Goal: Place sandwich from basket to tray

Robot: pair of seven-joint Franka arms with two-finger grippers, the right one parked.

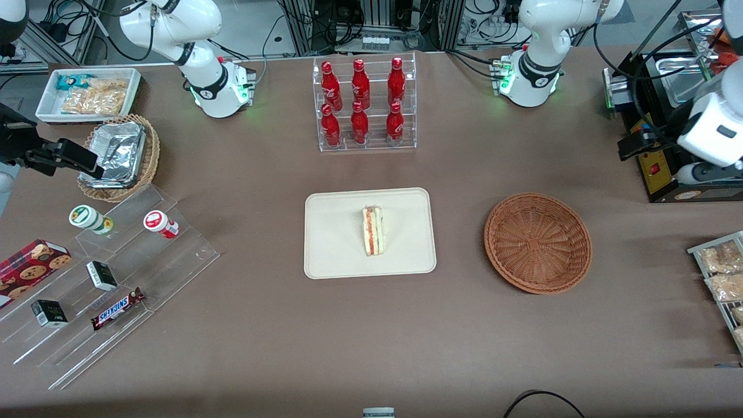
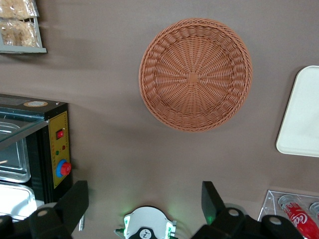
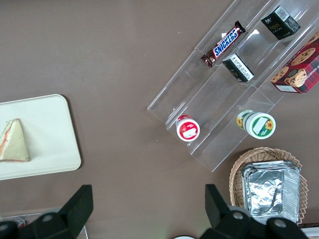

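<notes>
The sandwich lies on the tray, well apart from the Snickers bar.

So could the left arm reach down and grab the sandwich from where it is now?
Probably yes. The sandwich lies uncovered on the tray, nothing beside or over it. The gripper is open, high above the table near the empty basket, so it would need to travel over to the tray first.
</notes>
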